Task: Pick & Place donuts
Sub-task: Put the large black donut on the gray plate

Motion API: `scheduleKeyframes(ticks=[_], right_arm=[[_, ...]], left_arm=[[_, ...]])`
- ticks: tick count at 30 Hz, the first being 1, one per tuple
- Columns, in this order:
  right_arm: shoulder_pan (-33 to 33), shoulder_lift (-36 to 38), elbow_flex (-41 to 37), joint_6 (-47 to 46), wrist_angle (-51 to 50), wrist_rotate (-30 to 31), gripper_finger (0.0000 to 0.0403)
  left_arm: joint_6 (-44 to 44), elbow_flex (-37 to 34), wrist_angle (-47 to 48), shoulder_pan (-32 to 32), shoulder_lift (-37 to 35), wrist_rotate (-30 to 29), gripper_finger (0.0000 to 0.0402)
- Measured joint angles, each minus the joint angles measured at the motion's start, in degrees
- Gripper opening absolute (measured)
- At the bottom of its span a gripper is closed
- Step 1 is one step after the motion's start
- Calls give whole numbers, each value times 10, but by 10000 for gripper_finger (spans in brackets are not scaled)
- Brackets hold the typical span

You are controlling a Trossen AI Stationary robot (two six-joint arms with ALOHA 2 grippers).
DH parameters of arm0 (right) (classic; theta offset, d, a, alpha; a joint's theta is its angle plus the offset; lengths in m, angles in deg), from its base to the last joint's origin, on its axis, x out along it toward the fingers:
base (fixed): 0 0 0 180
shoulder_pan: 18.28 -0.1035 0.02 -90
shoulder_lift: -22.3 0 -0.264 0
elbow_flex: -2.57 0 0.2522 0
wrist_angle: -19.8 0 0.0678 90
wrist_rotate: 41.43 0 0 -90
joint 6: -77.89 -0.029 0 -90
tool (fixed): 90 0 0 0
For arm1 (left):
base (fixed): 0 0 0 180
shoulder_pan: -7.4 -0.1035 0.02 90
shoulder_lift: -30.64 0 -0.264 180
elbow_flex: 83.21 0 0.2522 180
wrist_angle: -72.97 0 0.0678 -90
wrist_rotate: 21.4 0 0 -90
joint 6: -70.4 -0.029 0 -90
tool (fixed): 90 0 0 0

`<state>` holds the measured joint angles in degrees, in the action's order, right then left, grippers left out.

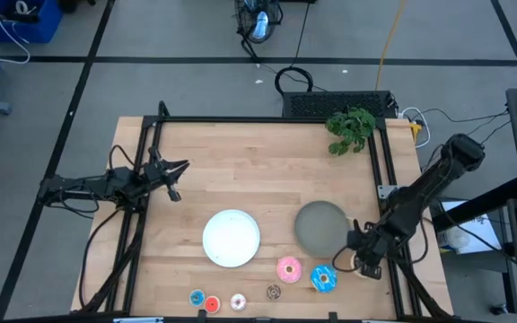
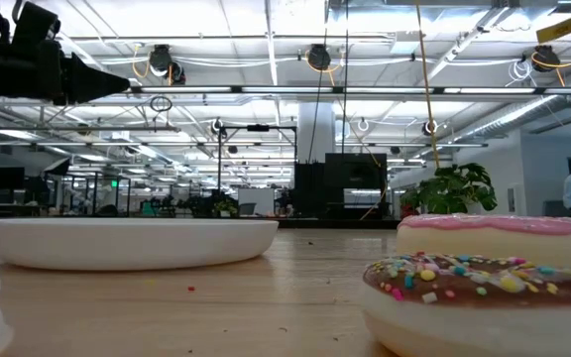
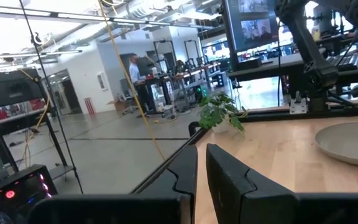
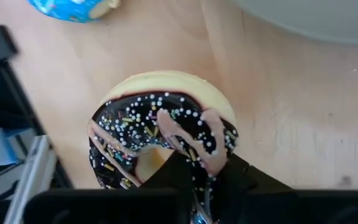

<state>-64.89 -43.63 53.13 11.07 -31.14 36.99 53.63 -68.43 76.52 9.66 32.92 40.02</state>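
My right gripper (image 1: 365, 259) is at the table's near right, beside the grey plate (image 1: 319, 226), and is shut on the chocolate-sprinkled donut (image 4: 160, 124). The pink donut (image 1: 288, 269) and the blue donut (image 1: 323, 279) lie flat on the table just left of it. The mini blue (image 1: 197, 297), red (image 1: 211, 304), white (image 1: 238, 302) and brown (image 1: 274, 292) donuts lie along the near edge. My left gripper (image 1: 176, 169) is slightly open and empty, held above the table's left side. My right gripper pinches the chocolate donut's ring (image 4: 199, 146) on the side nearest the gripper, one finger (image 4: 169, 167) in the hole and one (image 4: 241, 177) outside. The icing is squeezed in between them. The donut is tilted, its iced face toward the wrist camera. Whether it touches the table I cannot tell.
A white plate (image 1: 232, 238) sits at the table's near middle, left of the grey plate. A green plant sprig (image 1: 350, 127) lies at the far right corner. The table's dark frame rails (image 1: 386, 161) run along its edges. The far half of the wooden top is bare.
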Motion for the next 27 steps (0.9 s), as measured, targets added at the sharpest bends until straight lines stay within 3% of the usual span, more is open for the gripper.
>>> scheduleKeyframes(ticks=[7,17,27], right_arm=[[28,21,55,51,-83,13,8],[70,-43,327,159,-357,103,8],[148,-77,445,174,-459,68,8]], left_arm=[[17,0,0,0,0,0,42],[25,0,0,0,0,0,42],[3,0,0,0,0,0,42]])
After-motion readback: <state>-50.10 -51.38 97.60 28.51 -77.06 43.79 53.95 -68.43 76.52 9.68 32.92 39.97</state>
